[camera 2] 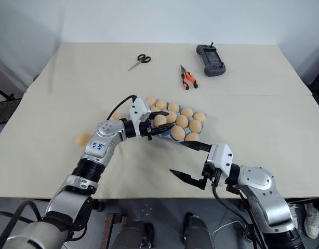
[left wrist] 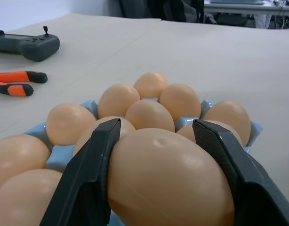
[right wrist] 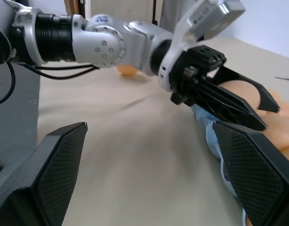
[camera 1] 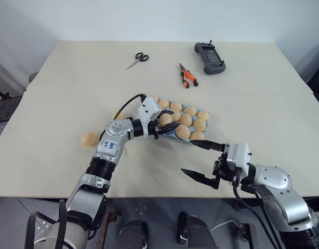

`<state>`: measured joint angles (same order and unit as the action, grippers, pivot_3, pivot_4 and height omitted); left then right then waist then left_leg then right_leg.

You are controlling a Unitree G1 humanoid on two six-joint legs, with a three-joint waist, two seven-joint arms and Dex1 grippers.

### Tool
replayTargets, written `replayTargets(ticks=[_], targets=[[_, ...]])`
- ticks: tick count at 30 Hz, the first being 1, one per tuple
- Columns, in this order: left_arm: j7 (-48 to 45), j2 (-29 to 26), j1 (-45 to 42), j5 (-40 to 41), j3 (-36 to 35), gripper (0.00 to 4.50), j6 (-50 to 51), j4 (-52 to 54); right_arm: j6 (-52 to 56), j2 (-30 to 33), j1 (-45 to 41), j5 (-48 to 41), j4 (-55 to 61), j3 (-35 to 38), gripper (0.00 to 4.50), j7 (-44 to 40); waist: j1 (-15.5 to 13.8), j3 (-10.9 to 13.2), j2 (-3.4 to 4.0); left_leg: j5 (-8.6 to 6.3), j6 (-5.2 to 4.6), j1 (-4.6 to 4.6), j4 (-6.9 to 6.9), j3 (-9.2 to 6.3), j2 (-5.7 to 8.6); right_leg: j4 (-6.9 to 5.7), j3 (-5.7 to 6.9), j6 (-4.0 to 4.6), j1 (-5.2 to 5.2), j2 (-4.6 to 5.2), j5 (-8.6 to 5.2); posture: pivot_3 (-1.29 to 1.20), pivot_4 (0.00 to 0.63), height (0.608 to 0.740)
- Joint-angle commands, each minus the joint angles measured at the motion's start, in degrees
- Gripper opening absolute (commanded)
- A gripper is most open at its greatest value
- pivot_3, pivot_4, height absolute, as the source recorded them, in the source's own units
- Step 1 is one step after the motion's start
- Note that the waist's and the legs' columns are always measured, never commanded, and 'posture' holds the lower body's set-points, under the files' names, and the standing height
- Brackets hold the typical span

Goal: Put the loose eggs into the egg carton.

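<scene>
pale beige table against a plain white wall, with scissors, orange-handled pliers and a dark handheld controller lined up near the far edge. light blue egg carton near the table's middle, nearly every cup already filled with tan eggs. left gripper reaching level over the carton's near-left corner, black fingers clamped on one egg, contact on both flanks, egg hanging just above the filled rows. right gripper parked near the front edge, jaws spread wide and empty, just beside the carton's near end without touching it. two loose eggs left on the table toward the left edge: one well apart from the carton, another partly hidden behind the left forearm. step in hand, by the look of it: setting the held egg into a free cup. free cup hard to pick out from here, probably at the near-left corner under the gripper. best done by centring the egg over the empty hollow first, then lowering straight down, long axis settling into the cup, opening only once seated. worth keeping finger tips clear of neighbouring eggs, since a nudge could roll one out. right gripper best kept off the carton.
</scene>
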<state>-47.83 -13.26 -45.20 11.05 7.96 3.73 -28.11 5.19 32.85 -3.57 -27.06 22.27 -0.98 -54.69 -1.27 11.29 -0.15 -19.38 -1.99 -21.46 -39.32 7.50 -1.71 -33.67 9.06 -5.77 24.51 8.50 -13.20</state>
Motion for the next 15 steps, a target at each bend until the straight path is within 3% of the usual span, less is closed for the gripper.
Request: replayTargets(ticks=[1,5,15], targets=[[-0.93,0.75,-1.53,0.02,-0.58,3.4,-2.05,-0.31,-0.24,-0.46,0.31,-0.38,2.6,0.53,4.5,1.05,0.01,0.0,0.0,0.0,0.0,-0.01,0.0,0.0,0.0,0.01,0.0,0.0,0.0,0.0,0.0,0.0,0.15,0.74],[-1.78,-0.62,0.88,0.07,-0.98,4.49,-3.46,2.79,-0.23,-0.89,0.24,-0.45,2.58,-0.13,4.5,1.38,0.06,0.0,0.0,0.0,0.0,0.0,0.0,-0.02,-0.01,-0.02,0.01,0.0,0.0,0.0,0.0,0.0,0.15,0.74],[-2.02,-12.03,14.38,6.68,-12.3,4.49,-0.03,19.47,-0.58,-1.45,-2.25,-0.95,-0.67,-1.98,4.5,-1.29,1.42,0.0,0.0,0.01,0.0,0.02,-0.04,-0.06,-0.06,-0.12,-0.02,0.0,0.02,0.03,0.0,0.0,0.15,0.74]])
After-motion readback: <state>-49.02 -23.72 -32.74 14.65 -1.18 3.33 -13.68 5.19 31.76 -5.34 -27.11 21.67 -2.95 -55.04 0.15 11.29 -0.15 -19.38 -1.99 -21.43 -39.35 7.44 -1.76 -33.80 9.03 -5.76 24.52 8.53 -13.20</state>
